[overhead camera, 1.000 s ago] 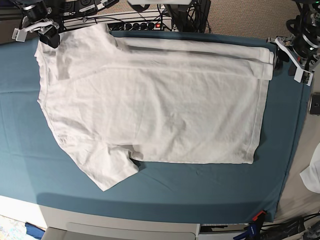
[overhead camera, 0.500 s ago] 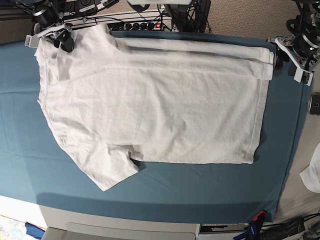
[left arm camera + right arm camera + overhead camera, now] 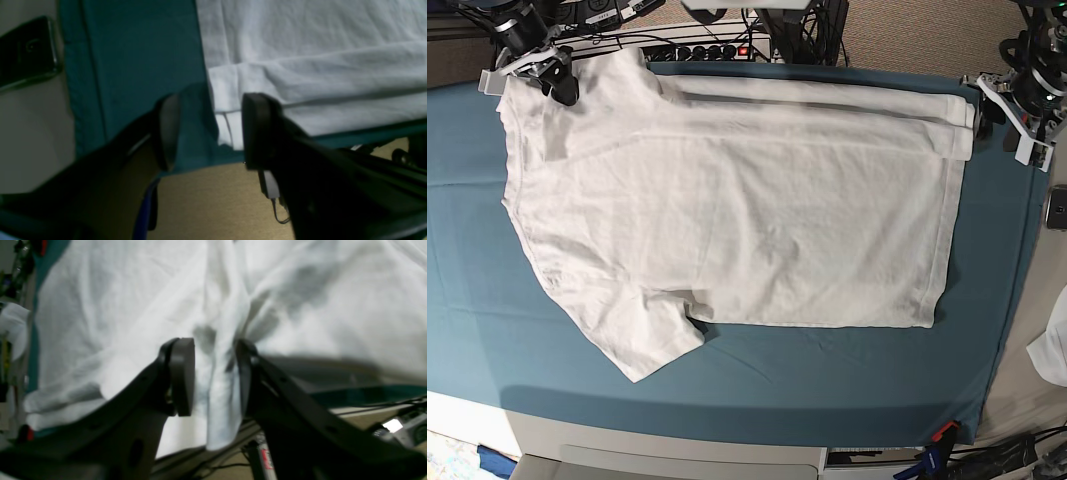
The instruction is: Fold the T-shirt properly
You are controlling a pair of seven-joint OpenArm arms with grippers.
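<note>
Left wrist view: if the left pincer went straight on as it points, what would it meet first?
Probably the hem corner of the white cotton T-shirt lying on the teal table cover, just ahead of the open left pincer; depth is unclear.

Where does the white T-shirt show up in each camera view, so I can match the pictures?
Base: T-shirt spread across the middle.
Left wrist: upper right, its hem corner between the left gripper's jaws.
Right wrist: fills the frame, a fold between the right gripper's jaws.
Shared landmark: teal table cover.

Robot lab bench.
Teal table cover (image 3: 727, 370) w/ power strip (image 3: 697, 50) & cable tangle just behind its far edge; carpet floor beyond, phone (image 3: 1057, 208) beside its edge.
</note>
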